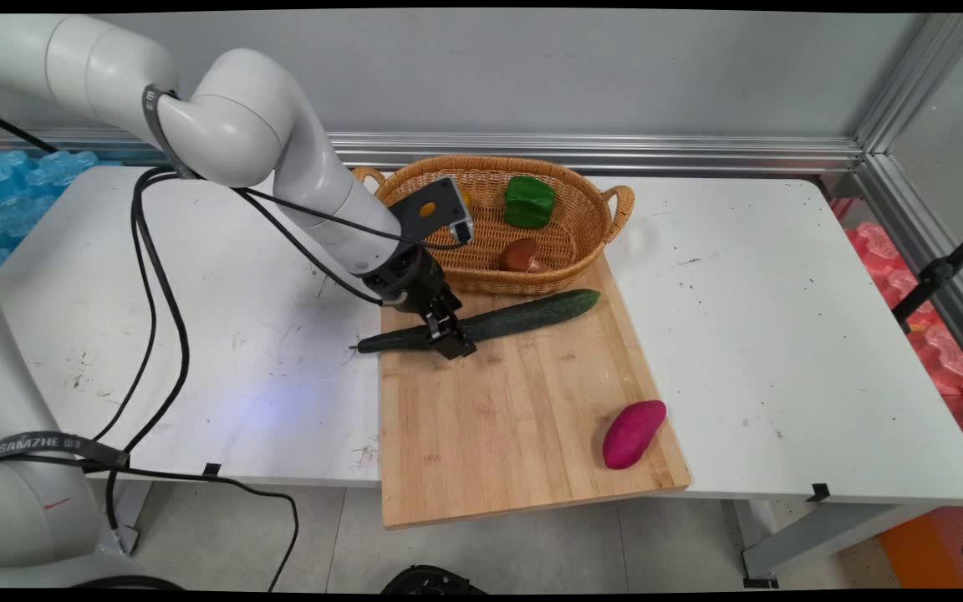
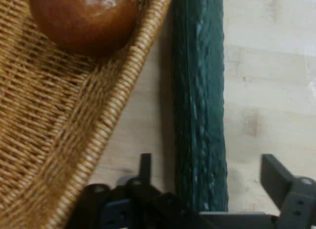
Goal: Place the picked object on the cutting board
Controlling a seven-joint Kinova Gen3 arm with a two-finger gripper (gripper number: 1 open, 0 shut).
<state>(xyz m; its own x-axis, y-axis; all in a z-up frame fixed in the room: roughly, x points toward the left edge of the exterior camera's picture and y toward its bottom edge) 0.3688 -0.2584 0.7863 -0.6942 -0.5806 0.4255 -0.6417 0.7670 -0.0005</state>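
the gripper (image 1: 450,337) is down at the wooden cutting board (image 1: 523,418), straddling the long dark green cucumber (image 1: 515,316) near its left, thinner end. in the hand view its two fingers (image 2: 276,175) stand apart on either side of the cucumber (image 2: 200,115), one on each flank with board showing between finger and skin on the right, so the tool reads as open and holding nothing; whether the left finger touches the skin is hard to tell. the hand is turned so the fingers sit across the cucumber's narrow width rather than along its length, which is the only way a two-finger tool could fit around something this long. the cucumber lies flat on the board's far edge, slanting up to the right, its stem tip overhanging onto the white table (image 1: 782,334), and it runs just beside the wicker basket (image 1: 607,226). the basket holds a green pepper (image 1: 528,201) and a brown, rounded onion-like thing (image 1: 519,254), which sits close to the rim in the hand view (image 2: 84,19). a purple sweet potato (image 1: 633,433) rests well apart near the board's near right corner.
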